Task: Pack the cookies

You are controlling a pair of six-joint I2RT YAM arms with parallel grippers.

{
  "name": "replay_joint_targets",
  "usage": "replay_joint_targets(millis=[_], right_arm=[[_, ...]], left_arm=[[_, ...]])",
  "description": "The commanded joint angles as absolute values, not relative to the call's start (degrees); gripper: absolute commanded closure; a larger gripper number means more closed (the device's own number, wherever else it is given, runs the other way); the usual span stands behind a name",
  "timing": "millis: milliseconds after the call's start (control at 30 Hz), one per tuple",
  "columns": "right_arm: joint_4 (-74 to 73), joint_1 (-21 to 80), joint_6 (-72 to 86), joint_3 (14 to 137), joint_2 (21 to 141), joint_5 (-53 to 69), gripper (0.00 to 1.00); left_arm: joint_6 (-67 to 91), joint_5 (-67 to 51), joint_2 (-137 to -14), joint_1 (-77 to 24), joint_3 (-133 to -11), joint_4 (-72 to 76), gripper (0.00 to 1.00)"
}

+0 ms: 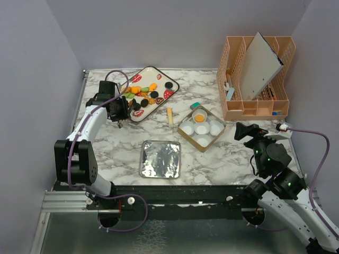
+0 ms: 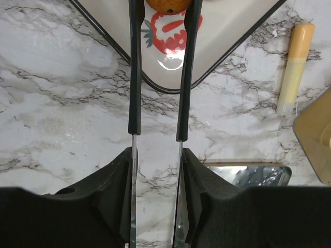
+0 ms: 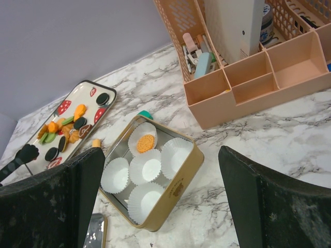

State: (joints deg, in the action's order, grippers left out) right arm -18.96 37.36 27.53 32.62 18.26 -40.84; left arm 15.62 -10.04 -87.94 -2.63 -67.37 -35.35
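The cookies [image 1: 142, 93] lie in a heap on a white strawberry-print tray [image 1: 176, 83] at the back left. My left gripper [image 2: 156, 160] is shut on a pair of thin metal tongs [image 2: 134, 77], which reach over the tray's near corner [image 2: 227, 36]. An orange-brown cookie [image 2: 165, 4] sits between the tong tips at the top edge of the left wrist view. A gold tin [image 1: 186, 135] holds white paper cups, and one orange cookie [image 3: 145, 142] lies in a cup. My right gripper [image 3: 161, 181] hangs open above the table, right of the tin.
The tin's silver lid [image 1: 160, 159] lies flat near the front middle. A yellow stick [image 1: 170, 115] rests between tray and tin. A peach desk organizer [image 1: 257, 79] with a grey board stands at the back right.
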Motion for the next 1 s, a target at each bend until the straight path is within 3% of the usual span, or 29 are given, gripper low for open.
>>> replay_joint_targets(millis=[0, 567, 967], right_arm=[[-18.28, 37.0, 27.11, 32.78, 18.48, -40.52, 0.0], [-18.42, 37.0, 27.11, 32.84, 18.3, -40.78, 0.0], [-19.25, 37.0, 27.39, 33.35, 18.01, -40.91, 0.0]], left_arm=[[15.53, -11.04, -85.16, -6.06, -69.65, -36.23, 0.65], [15.43, -7.73, -86.95, -30.78, -78.65, -40.13, 0.65], [15.48, -4.62, -96.79, -46.81, -86.89, -40.39, 0.65]])
